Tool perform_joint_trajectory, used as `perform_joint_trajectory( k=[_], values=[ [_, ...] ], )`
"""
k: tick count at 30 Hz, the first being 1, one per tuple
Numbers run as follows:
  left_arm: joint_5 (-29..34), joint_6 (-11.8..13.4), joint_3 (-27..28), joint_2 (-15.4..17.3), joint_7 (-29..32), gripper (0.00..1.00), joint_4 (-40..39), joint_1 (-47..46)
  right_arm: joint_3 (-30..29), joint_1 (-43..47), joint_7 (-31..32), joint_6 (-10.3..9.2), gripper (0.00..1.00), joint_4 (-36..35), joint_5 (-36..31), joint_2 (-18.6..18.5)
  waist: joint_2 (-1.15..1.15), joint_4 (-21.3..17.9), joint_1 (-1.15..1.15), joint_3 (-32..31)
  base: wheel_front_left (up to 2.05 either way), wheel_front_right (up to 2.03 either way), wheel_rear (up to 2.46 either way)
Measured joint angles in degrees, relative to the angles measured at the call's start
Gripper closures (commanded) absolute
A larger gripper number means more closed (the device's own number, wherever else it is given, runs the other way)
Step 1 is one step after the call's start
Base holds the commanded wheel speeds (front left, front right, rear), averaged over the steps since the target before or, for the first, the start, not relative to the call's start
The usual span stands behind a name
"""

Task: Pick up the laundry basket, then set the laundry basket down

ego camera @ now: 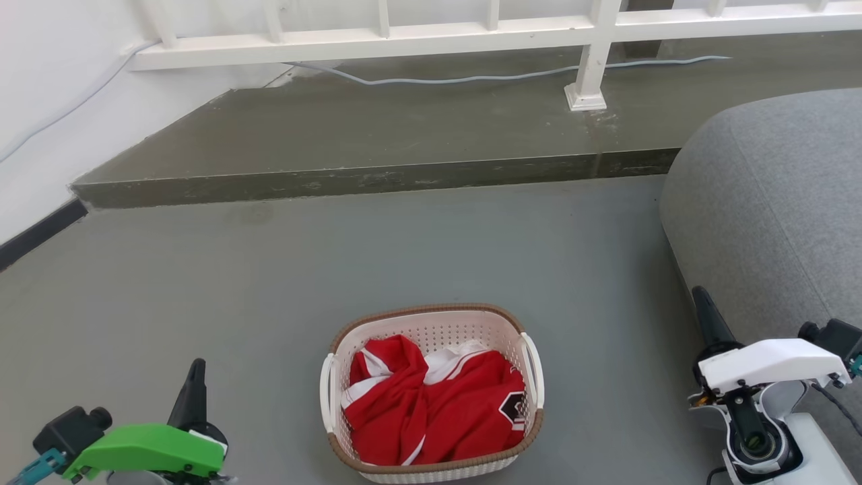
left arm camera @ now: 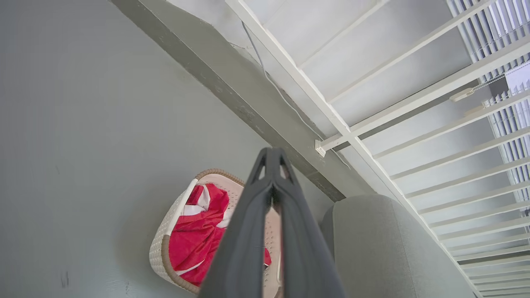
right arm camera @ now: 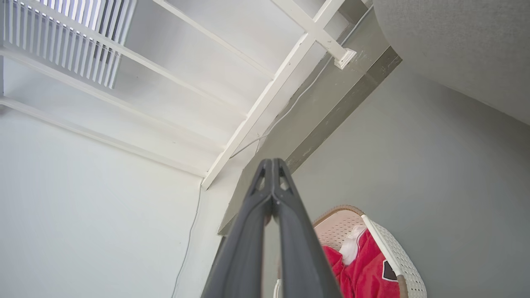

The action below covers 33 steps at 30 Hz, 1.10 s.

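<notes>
Resting lower left: 1 left gripper (ego camera: 196,377), fingers clenched, apart from basket (ego camera: 431,330) | centre: 1 basket upright on floor (ego camera: 202,269), 2 handles (ego camera: 327,394), 1 red-and-white garment (ego camera: 444,411) inside | lower right: 1 right gripper (ego camera: 702,303), fingers clenched, apart from basket

Grey floor (ego camera: 202,283); raised dark step (ego camera: 377,128); white railing (ego camera: 471,34); white wall (ego camera: 40,67); grey upholstered seat (ego camera: 774,202) at right
</notes>
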Motion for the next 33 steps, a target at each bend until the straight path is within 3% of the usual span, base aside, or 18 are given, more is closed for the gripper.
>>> perform_joint_trajectory(
  k=[33],
  values=[
    [-23.2, -4.3, 5.3, -1.3, 5.2, 1.00, 3.6, -3.2, -8.6, -0.1, 6.4, 4.31, 1.00, 0.0, 22.2, 2.6, 0.00, 1.8, 0.00, -0.5, 0.00, 0.00, 0.00]
  ],
)
